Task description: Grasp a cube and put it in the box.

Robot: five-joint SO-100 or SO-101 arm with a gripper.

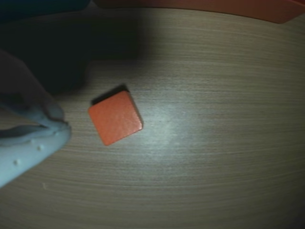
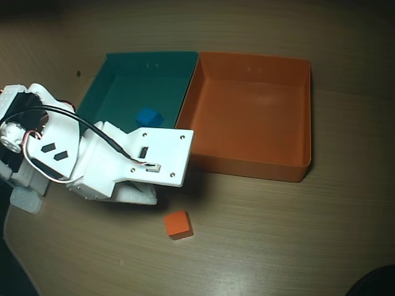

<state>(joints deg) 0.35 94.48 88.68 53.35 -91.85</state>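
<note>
Arm (image 2: 123, 163): white body at the left of the overhead view, reaching right; it overhangs the near wall of the green tray.
Gripper (image 1: 45, 129): enters the wrist view from the left edge; two pale fingers meet at their tips, pressed together, nothing between them. Hidden beneath the arm in the overhead view.
Green tray (image 2: 117, 83): far left, beside the box, their side walls touching.
Blue cube (image 2: 148, 116): lies inside the green tray, near its near wall.
Cube (image 1: 115, 118): orange, flat on the table (image 2: 278, 240), just right of the fingertips in the wrist view, apart from them; in the overhead view it sits nearer than the arm, outside both trays.
Box (image 2: 305, 123): orange, far right, interior bare.
</note>
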